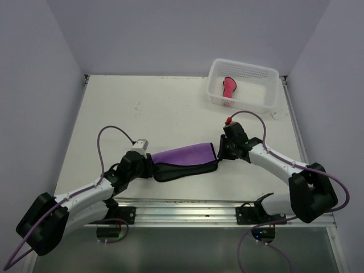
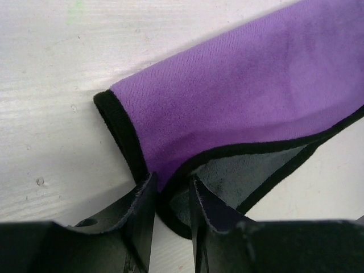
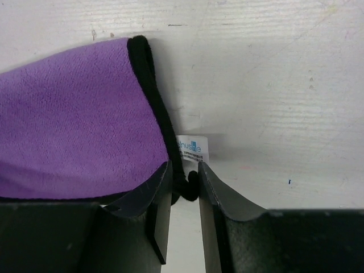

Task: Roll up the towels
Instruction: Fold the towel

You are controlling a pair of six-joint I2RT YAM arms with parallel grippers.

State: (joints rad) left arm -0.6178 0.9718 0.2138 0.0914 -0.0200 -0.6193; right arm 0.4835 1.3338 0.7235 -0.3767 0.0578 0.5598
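The purple towel lies folded in a long band on the table between my two grippers, its dark underside and black hem showing along the near edge. My left gripper is at its left end. In the left wrist view the gripper has its jaws a little apart, with the purple towel's hemmed corner in the gap. My right gripper is at the right end. There the gripper is likewise slightly open around the black hem of the towel. A rolled pink-red towel lies in the basket.
The white perforated basket stands at the back right of the table. A small white label sticks out from the purple towel's right corner. Grey walls close in the table on the left, back and right.
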